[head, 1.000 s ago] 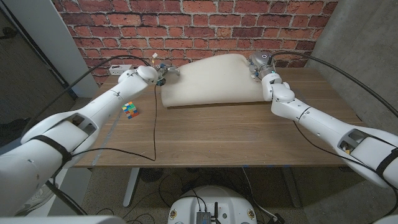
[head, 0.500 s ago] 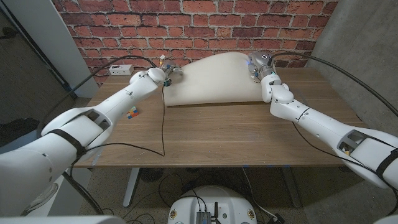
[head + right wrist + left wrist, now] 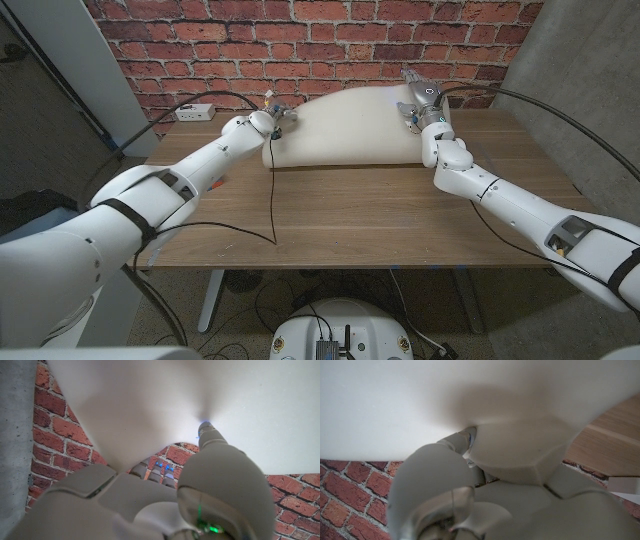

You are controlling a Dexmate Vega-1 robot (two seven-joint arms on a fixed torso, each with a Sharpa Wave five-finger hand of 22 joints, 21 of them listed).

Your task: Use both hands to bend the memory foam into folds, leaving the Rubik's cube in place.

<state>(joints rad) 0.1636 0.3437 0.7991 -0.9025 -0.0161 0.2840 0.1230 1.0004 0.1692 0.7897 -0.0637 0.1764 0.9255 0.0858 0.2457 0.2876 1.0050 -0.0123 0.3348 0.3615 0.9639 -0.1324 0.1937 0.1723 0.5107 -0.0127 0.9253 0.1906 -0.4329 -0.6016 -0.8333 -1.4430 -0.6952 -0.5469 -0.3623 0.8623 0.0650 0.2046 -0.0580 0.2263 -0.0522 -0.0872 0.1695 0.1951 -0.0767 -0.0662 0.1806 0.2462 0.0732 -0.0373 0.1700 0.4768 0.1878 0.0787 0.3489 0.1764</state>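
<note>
Left robot hand [image 3: 276,122] meets the left end of the memory foam [image 3: 345,128] at the far side of the table [image 3: 360,215], and its wrist view shows a fingertip [image 3: 465,440] pushed into the pale foam, which dents around it; the hand is pressed against the slab with its fingers on it, though whether they close around the edge cannot be told. Right robot hand [image 3: 418,100] is at the foam's right end, up near its top edge (the arm reaches in from the near right corner), and the right wrist view shows a fingertip [image 3: 207,429] sunk into the foam with a crease running out from the spot, but this hand is opening to let go of the foam. Between the two hands the foam stands humped, its upper side rising in a rounded arch toward the right and its lower edge lying along the table just before the red brick wall [image 3: 200,50]. A white power strip [image 3: 196,111] sits at the table's far left corner, and a black cable [image 3: 262,215] hangs from the left arm and loops across the wood
</note>
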